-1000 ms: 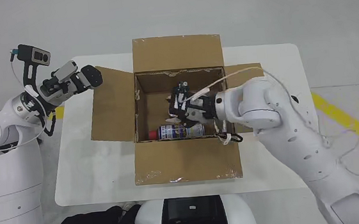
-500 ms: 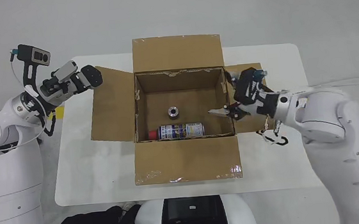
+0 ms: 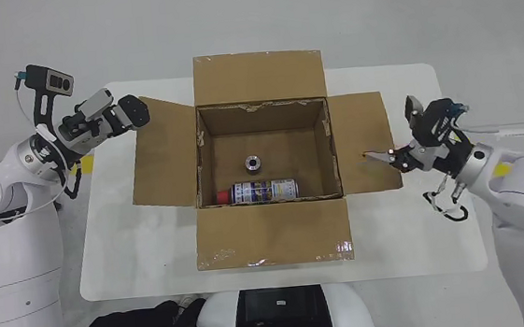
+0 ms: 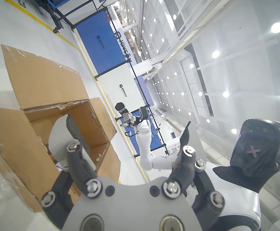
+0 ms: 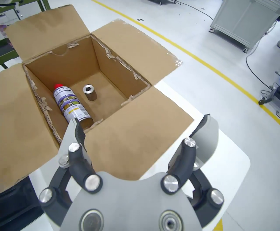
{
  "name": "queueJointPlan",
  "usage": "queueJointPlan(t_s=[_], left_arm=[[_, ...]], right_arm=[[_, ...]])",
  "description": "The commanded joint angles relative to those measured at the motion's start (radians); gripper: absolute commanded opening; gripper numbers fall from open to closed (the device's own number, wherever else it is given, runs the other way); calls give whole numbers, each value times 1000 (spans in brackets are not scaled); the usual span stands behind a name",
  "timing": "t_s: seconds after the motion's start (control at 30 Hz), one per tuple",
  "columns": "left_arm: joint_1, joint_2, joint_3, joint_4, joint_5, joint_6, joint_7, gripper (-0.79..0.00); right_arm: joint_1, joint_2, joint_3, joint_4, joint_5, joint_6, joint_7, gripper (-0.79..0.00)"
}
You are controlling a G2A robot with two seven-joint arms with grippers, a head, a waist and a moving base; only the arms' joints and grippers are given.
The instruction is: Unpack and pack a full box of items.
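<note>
One can (image 5: 69, 101) in box (image 5: 131, 135) (base partly hidden)

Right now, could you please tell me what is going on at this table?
An open box stands on the table. Inside it, a spray can lies beside an upright metal cylinder. The right gripper hovers open and empty above the right flap. The left gripper is also open and empty, held off past the left flap.
</note>
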Motion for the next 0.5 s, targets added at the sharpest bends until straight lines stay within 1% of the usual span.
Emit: queueJointPlan(t_s=[0.0, 0.3, 0.47], left_arm=[[0, 0, 0, 0, 0, 0, 0, 0], [0, 0, 0, 0, 0, 0, 0, 0], [0, 0, 0, 0, 0, 0, 0, 0]], right_arm=[[-19, 4, 19, 2, -25, 13, -6, 0], [-91, 13, 86, -16, -128, 120, -37, 0], [-117, 17, 93, -27, -200, 183, -14, 0]])
